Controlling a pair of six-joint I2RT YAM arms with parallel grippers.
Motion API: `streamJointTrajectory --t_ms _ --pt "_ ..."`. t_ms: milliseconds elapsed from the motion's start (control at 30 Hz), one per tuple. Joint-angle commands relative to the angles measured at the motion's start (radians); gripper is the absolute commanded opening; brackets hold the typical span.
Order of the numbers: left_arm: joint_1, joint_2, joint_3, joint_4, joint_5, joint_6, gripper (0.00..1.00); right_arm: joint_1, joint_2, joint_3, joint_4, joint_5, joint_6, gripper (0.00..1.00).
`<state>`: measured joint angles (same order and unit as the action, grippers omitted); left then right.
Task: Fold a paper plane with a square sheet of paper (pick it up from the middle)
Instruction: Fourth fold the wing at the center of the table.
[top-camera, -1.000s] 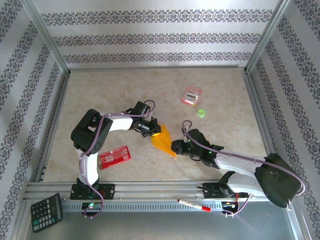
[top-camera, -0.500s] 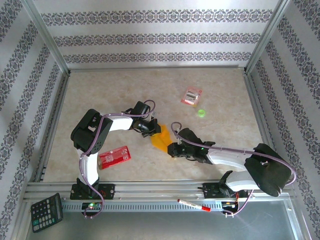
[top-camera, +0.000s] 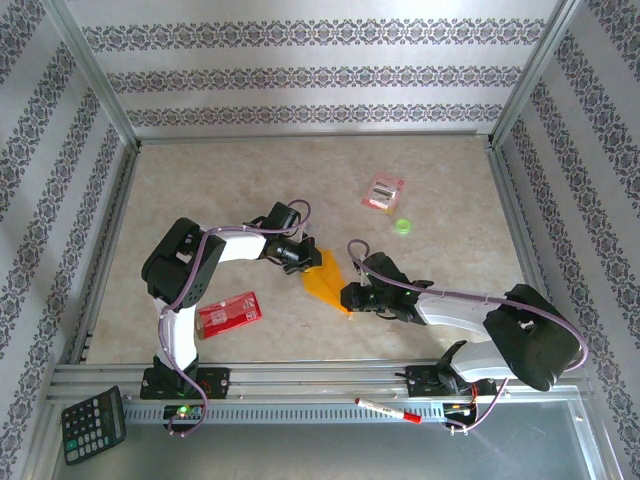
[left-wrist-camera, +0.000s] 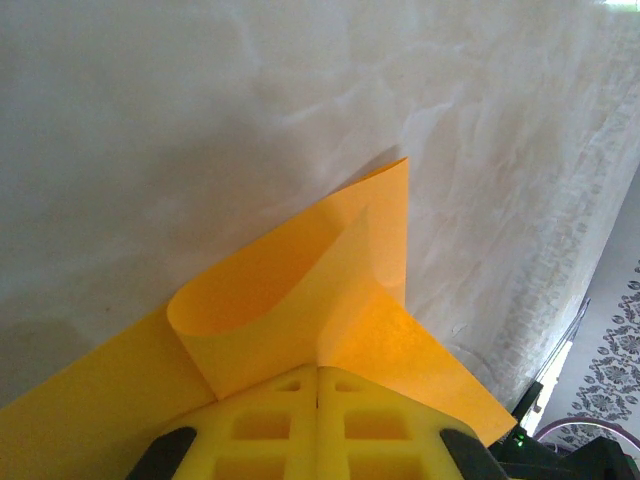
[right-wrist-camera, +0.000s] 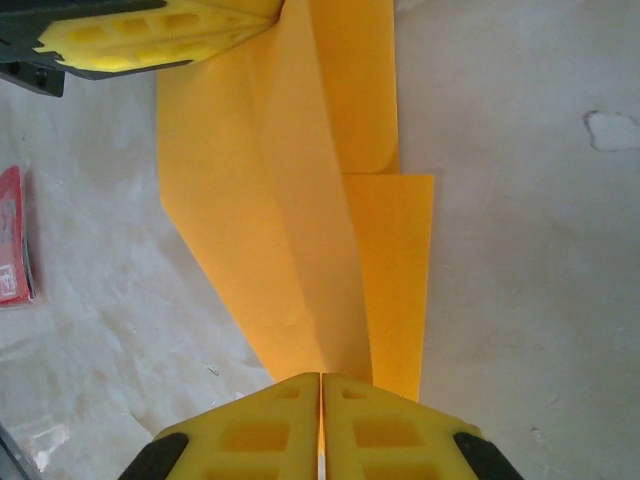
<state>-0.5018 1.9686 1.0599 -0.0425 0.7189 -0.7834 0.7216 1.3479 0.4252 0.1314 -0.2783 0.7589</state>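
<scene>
The square sheet of paper (top-camera: 326, 279) is orange-yellow and folded into a long pointed shape with a centre ridge, held just above the table. My left gripper (top-camera: 304, 261) is shut on its far, wide end; in the left wrist view the paper (left-wrist-camera: 300, 300) curls up out of the closed left gripper (left-wrist-camera: 318, 368). My right gripper (top-camera: 347, 298) is shut on the narrow near tip. In the right wrist view the ridge of the paper (right-wrist-camera: 290, 200) runs into the closed right gripper (right-wrist-camera: 321, 376), and the left gripper's fingers (right-wrist-camera: 150, 35) show at the top.
A red packet (top-camera: 229, 311) lies left of the paper, by the left arm's base. A pink-and-white packet (top-camera: 382, 192) and a small green object (top-camera: 402, 226) sit further back right. A calculator (top-camera: 93, 424) and a marker (top-camera: 388, 410) lie on the near rail.
My right gripper's jaws have closed further on the paper's near tip, and the right arm's elbow has swung left. The left gripper has stayed put.
</scene>
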Motion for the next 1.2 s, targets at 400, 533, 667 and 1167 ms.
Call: streamJointTrajectory --t_ms 400,533,667,1167 --pt "0.013 0.03 0.0 -0.085 -0.061 0.038 0.0 -0.028 0.031 -0.02 0.014 -0.01 -0.025 0.08" --pt "0.013 0.031 0.001 -0.086 -0.061 0.039 0.0 -0.034 0.044 -0.019 0.014 -0.013 -0.032 0.08" --pt "0.013 0.031 0.001 -0.087 -0.061 0.039 0.0 -0.034 0.054 -0.023 0.016 -0.012 -0.033 0.08" --pt "0.014 0.029 -0.001 -0.093 -0.067 0.042 0.0 -0.032 -0.013 -0.058 -0.013 -0.026 -0.018 0.07"
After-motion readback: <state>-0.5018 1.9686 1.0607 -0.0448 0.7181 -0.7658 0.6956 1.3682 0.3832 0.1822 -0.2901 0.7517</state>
